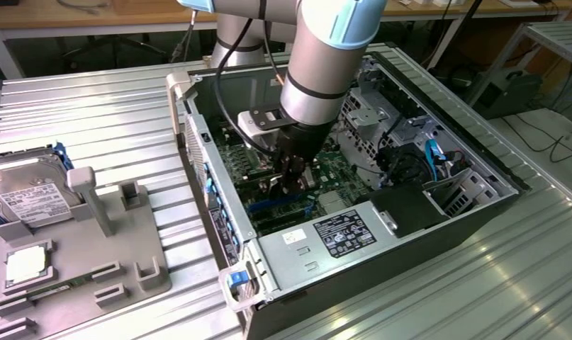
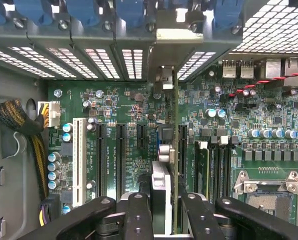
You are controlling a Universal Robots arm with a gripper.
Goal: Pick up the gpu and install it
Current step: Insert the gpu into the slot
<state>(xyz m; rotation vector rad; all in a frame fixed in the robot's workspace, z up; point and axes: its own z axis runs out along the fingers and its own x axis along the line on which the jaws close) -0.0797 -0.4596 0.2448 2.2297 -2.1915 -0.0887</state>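
Observation:
The gpu [image 2: 176,165] shows edge-on in the wrist view, a thin green board with a silver block on one side. Its metal bracket [image 2: 175,35] reaches up to the case's rear slot openings. It stands upright over the motherboard, in line with a black expansion slot [image 2: 182,145]. My gripper [image 2: 166,200] is shut on the card, one black finger [image 2: 139,215] on each side. In the exterior view my gripper [image 1: 290,178] reaches down into the open computer case [image 1: 494,177], low over the motherboard. Whether the card's edge is in the slot I cannot tell.
Other black slots [image 2: 101,155] and a white slot [image 2: 79,160] lie beside the card; a CPU socket [image 2: 266,192] and a cable bundle [image 2: 19,120] flank the board. A power supply [image 1: 333,237] fills the case's near end. A grey fixture [image 1: 87,262] holds a hard drive [image 1: 25,195] and a cpu chip [image 1: 25,263].

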